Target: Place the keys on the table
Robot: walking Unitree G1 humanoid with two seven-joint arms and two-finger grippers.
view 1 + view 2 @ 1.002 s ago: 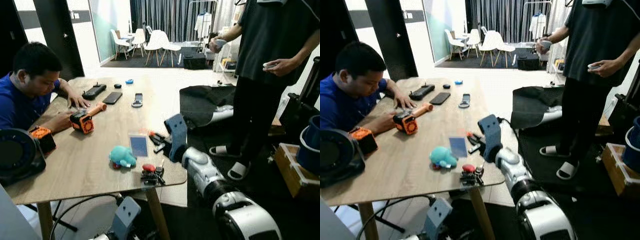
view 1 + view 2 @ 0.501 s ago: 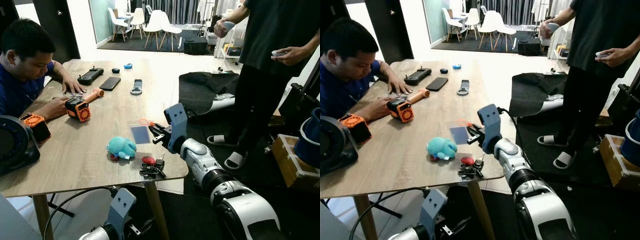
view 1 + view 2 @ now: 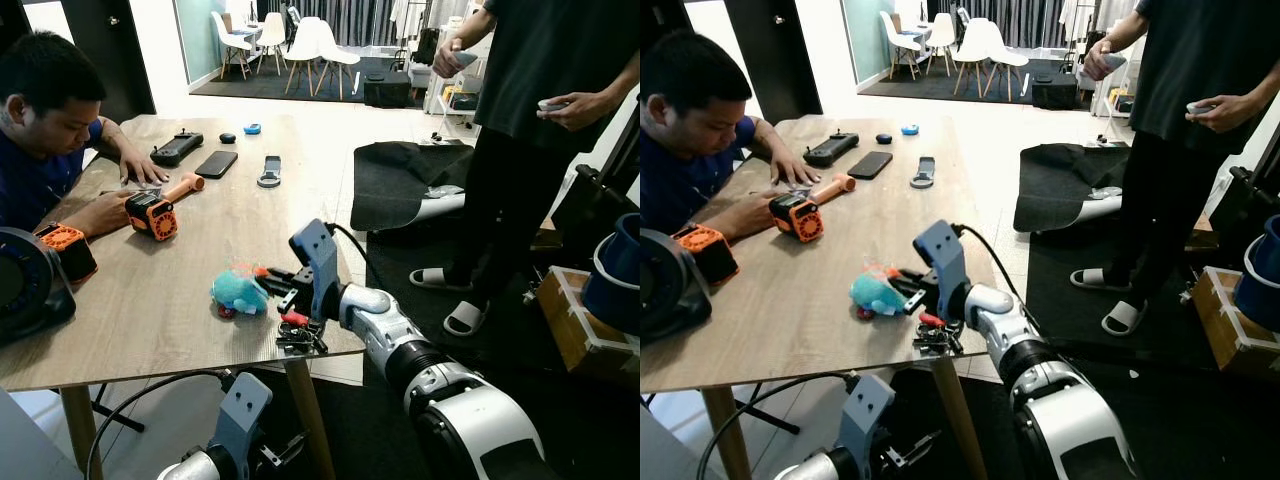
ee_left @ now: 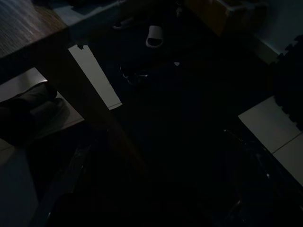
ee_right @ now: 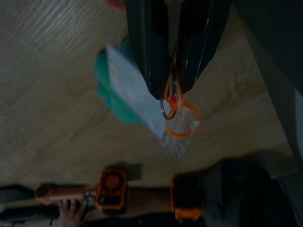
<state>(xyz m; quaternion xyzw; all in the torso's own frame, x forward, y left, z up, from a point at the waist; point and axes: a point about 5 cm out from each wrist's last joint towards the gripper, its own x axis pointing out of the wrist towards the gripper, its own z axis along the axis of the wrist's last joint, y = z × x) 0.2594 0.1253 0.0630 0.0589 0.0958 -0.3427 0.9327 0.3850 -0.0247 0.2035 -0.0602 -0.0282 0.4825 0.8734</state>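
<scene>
Your right arm (image 3: 440,385) is glossy silver-white shells split by a ribbed black joint, ending in a blue-grey wrist block (image 3: 314,262) with a black cable looping off it. The right gripper (image 5: 172,97) has two long black fingers. At 7 o'clock, your left arm (image 3: 232,440) has a matching blue-grey block.
</scene>
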